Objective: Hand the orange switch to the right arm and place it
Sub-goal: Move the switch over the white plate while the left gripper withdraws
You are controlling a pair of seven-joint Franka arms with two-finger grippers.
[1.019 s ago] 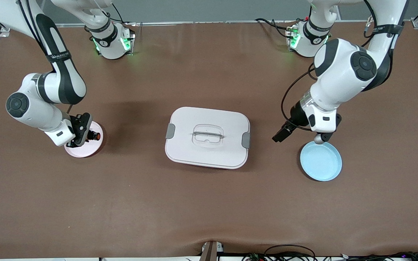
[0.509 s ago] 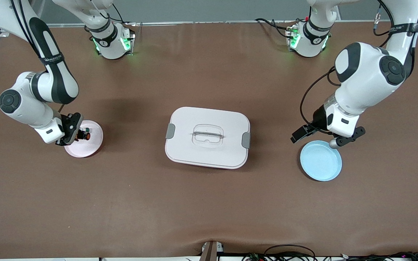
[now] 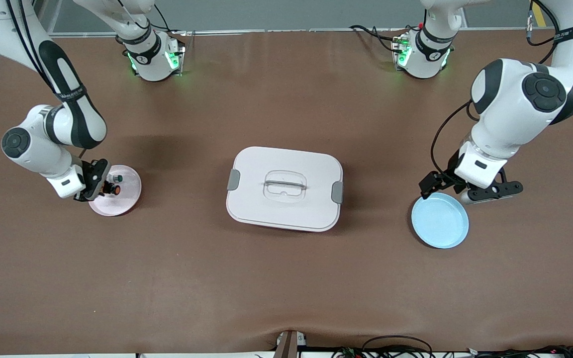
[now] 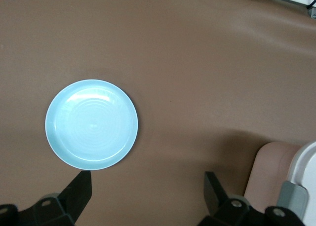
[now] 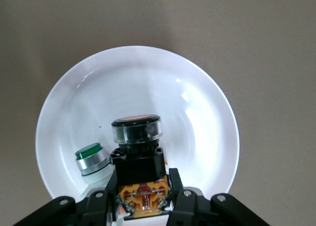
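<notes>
The orange switch [image 3: 113, 189] is held in the closed jaws of the right gripper [image 3: 101, 187], gripped by its black and orange body just above the pink plate [image 3: 130, 199] at the right arm's end of the desk [image 3: 286, 278]; the round cap is seen pointing away from the wrist in the right wrist view [image 5: 137, 129]. A small green-capped switch [image 3: 118, 177] lies on the same plate, just beside the held one. Compared with a second ago, the right gripper has been drawn back toward the plate's outer edge, and the green-capped switch, hidden under it before, is now uncovered. The left gripper [image 3: 490, 191] is held with its jaws wide apart and nothing between them, beside the rim of the light blue plate [image 3: 440, 233]; over the same second the left arm has been swung outward toward its own end of the desk. The white lidded box [image 3: 285, 188] at the middle of the desk is unchanged
</notes>
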